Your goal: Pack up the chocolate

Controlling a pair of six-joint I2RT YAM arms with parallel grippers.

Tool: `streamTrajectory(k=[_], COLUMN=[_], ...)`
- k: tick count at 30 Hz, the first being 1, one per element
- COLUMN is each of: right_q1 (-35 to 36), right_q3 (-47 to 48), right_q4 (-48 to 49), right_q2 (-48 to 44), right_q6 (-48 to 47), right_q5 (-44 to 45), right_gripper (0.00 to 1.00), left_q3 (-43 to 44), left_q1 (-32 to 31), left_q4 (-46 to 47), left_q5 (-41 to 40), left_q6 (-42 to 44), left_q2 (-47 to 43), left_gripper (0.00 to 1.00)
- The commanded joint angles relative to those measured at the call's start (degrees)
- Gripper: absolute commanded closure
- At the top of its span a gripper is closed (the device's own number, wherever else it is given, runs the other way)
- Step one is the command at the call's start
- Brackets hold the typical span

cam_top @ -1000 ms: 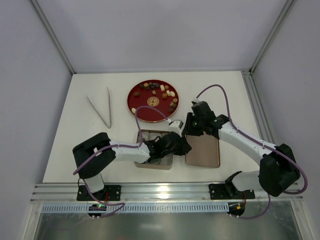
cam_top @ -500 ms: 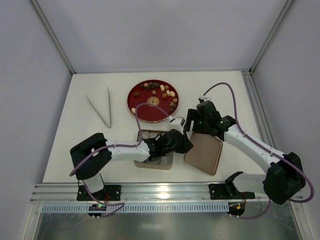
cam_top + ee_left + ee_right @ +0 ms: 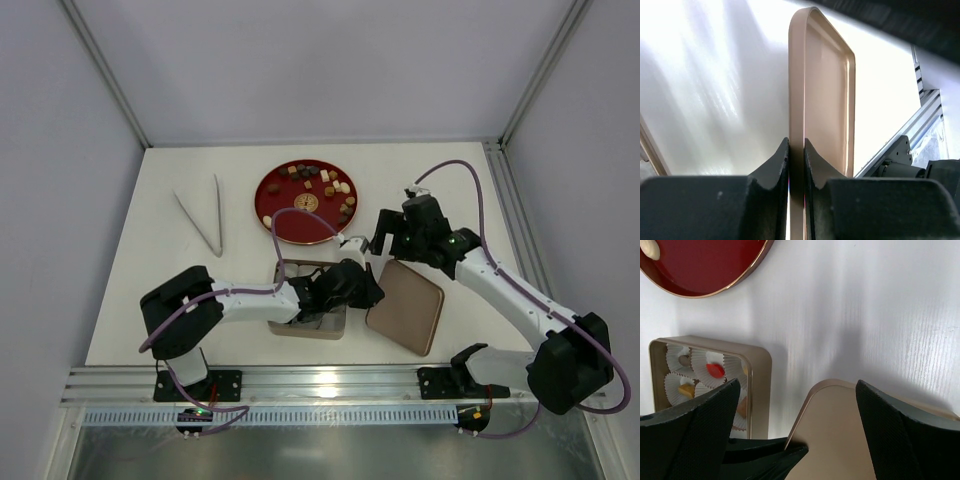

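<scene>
The chocolate [image 3: 324, 176] lies as several small brown, tan and cream pieces on a round red plate [image 3: 285, 215]. A few pieces [image 3: 715, 370] also sit in white paper cups inside the gold box [image 3: 288, 328]. The box's tan lid [image 3: 408, 308] lies askew to the right of the box. My left gripper [image 3: 372, 292] is shut on the lid's left rim; the left wrist view shows the rim [image 3: 796, 90] pinched between the fingers. My right gripper [image 3: 393, 242] hangs open over the lid's far corner [image 3: 840, 435], holding nothing.
A pair of grey tongs [image 3: 204, 212] lies on the table's left. The left arm reaches across the gold box [image 3: 760, 371], hiding much of it from above. Metal rails run along the table's near edge [image 3: 320, 380] and right side.
My right gripper has opened, let go of the lid and drawn back to the upper right. The lid has turned, its near end swung left, with the left gripper still clamped on it.
</scene>
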Motion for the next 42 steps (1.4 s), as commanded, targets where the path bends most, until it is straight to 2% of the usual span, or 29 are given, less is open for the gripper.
streamTrajectory(k=[1,7,13,17,20,23,24,25,27,29,30,33,34,35,37,42], right_q1=[-2.1,-8.3,-8.7,-8.5,-7.7,-3.3,0.6,3.2,10.0,14.0,19.0,26.3,31.1,33.4,39.1,46.6], right_q3=[3.3,4.0,3.3,-1.4,-3.0,-2.7,-2.5,-2.1,-1.1,0.0,1.0,3.0,3.9,4.7,7.0,14.2], right_q4=[1.5,2.0,1.9,3.9,4.4,3.1,2.3,1.9,0.8,0.1,-0.4,-1.7,-2.3,-2.7,-3.9,-10.3], right_q2=[-1.2,-2.6,-6.3,-13.1,-18.8,-21.8,-22.4,-22.7,-23.0,-22.3,-21.3,-17.7,-16.6,-15.4,-11.3,-0.3], right_q6=[-1.2,-3.5,-6.9,-10.2,-13.1,-17.4,-18.3,-20.1,-21.0,-22.3,-23.0,-25.7,-26.3,-27.6,-28.7,-30.5], right_q5=[-0.6,-3.0,-1.6,-3.3,-5.8,-4.8,-4.3,-0.1,3.7,7.6,9.1,17.7,19.9,24.5,28.4,41.7], right_gripper=[0.03,0.02,0.02,0.03,0.03,0.03,0.04,0.05,0.06,0.07,0.08,0.08,0.08,0.08,0.09,0.09], left_q3=[0.1,0.1,2.3,5.4,5.0,6.3,6.9,8.4,9.8,10.6,11.6,13.3,13.9,14.4,15.5,16.3], left_q1=[0.0,3.1,7.8,11.4,14.7,19.4,21.1,22.0,24.6,27.2,28.0,31.2,31.9,32.9,33.4,34.9], left_q4=[1.1,0.3,-3.0,-8.9,-9.6,-13.1,-14.9,-16.6,-20.5,-23.5,-24.7,-29.1,-31.2,-32.3,-35.1,-37.2], left_q5=[-0.3,3.2,9.6,15.3,20.0,26.3,28.4,29.4,33.0,35.3,36.4,40.3,42.1,42.6,42.9,44.1], left_q6=[-1.1,-4.2,-6.7,-5.7,-6.2,-4.8,-4.0,-3.3,-2.0,-0.7,-0.2,1.6,2.1,2.6,4.0,4.6], left_q2=[-2.4,-3.7,-4.1,-5.0,-6.8,-8.3,-9.2,-9.6,-10.5,-11.0,-11.2,-11.7,-11.7,-11.7,-12.0,-12.8], left_gripper=[1.00,1.00,1.00,1.00,1.00,1.00,1.00,1.00,1.00,1.00,1.00,1.00,1.00,1.00,1.00,1.00])
